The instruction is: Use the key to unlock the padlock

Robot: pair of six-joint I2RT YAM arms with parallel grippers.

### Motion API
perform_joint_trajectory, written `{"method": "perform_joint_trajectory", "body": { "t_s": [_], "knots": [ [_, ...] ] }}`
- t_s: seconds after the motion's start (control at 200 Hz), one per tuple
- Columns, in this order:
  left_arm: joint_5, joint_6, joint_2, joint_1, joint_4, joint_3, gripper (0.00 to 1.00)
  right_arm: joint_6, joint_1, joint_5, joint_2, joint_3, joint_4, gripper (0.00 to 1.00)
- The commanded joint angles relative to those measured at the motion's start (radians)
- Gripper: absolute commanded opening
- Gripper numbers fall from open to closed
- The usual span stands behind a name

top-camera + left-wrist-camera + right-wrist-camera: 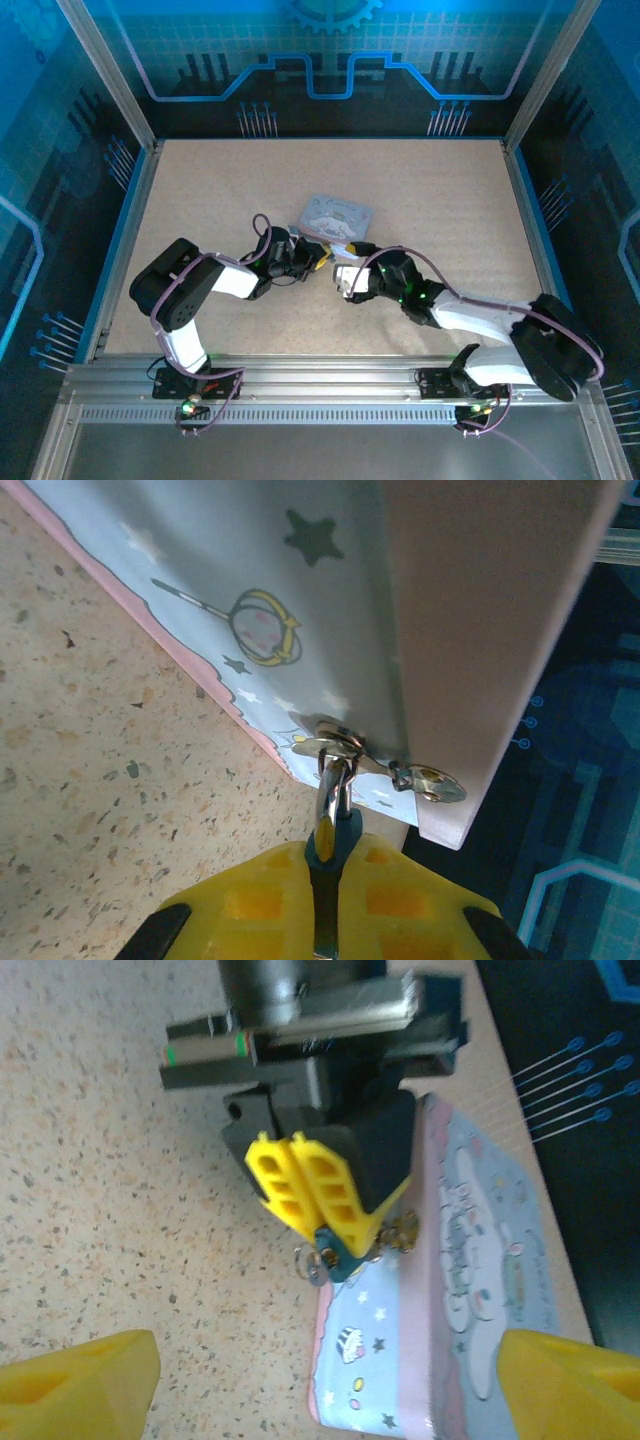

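Left wrist view: jaws of the left gripper (325, 880) pinch the small dark padlock (322, 845), hiding most of it; its silvery shackle (333, 785) hooks the hasp (335, 742) of the pale lilac cartoon tin (300, 560) on the speckled tabletop (90, 810). The right gripper (325, 1385) stands spread, facing them.

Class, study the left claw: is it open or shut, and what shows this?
Shut. The left claw presses its yellow fingers together on the padlock, whose silvery shackle hooks onto the tin.

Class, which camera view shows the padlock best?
The left wrist view: the padlock sits close up, its shackle hooked on the tin, its body pinched in the left tool. The right wrist view shows it smaller; from the top camera it is too small to make out.
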Motion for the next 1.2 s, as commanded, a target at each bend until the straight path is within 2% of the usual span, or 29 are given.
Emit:
{"method": "perform_joint_trajectory", "body": {
  "t_s": [0.0,0.135,0.29,0.46,0.56,0.64,0.73,1.04,1.196],
  "knots": [
    [0.005,-0.005,-0.019,-0.002,0.033,0.025,0.00,-0.012,0.009,0.004,0.088,0.056,0.103,0.88],
    [0.005,-0.020,-0.010,-0.002,0.046,0.024,0.00,0.001,-0.001,-0.003,0.189,0.103,0.132,0.68],
    [0.007,-0.025,-0.006,-0.001,0.024,0.030,0.00,0.006,-0.007,0.007,0.255,0.127,0.153,0.68],
    [0.009,-0.035,0.001,0.000,0.034,0.028,0.00,0.008,-0.009,0.026,0.292,0.140,0.154,0.53],
    [0.010,-0.039,0.002,0.002,0.032,0.030,0.00,0.012,-0.010,0.040,0.302,0.138,0.165,0.52],
    [0.010,-0.038,0.003,0.002,0.031,0.031,0.00,0.013,-0.010,0.050,0.306,0.140,0.166,0.43],
    [0.011,-0.040,0.005,0.003,0.031,0.033,0.00,0.015,-0.010,0.057,0.308,0.138,0.169,0.42],
    [0.015,-0.042,0.007,0.002,0.030,0.034,0.00,0.030,-0.013,0.074,0.310,0.141,0.163,0.20],
    [0.014,-0.042,0.008,0.002,0.028,0.034,0.00,0.036,-0.013,0.081,0.310,0.144,0.159,0.13]
  ]
}}
